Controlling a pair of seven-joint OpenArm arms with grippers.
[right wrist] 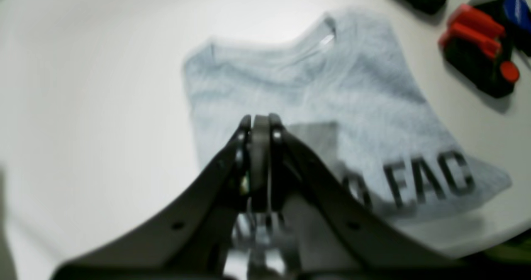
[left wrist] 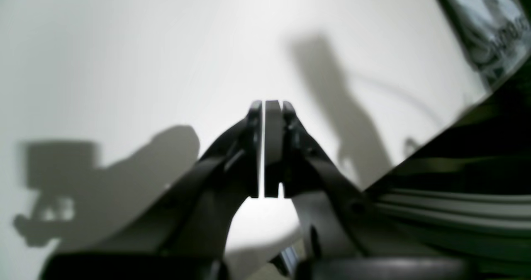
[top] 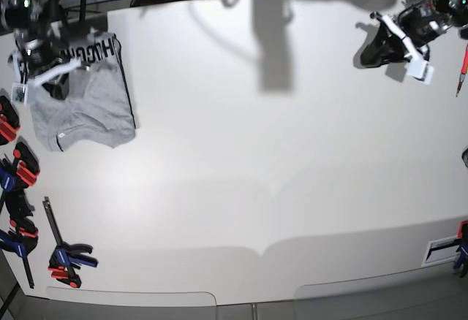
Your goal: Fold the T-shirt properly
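Note:
The light grey T-shirt lies folded into a compact rectangle at the table's far left corner, with black capital lettering along one edge. In the right wrist view the T-shirt shows its collar at the far side and the lettering nearer the table edge. My right gripper is shut and empty, hovering well above the shirt's near part; in the base view it hangs over the shirt's left side. My left gripper is shut and empty over bare white table, at the far right, well away from the shirt.
Red-and-black clamps lie beside the shirt, and several more line the table's left edge and front left. The table edge runs close by my left gripper; the pale printed T-shirt lies on the table.

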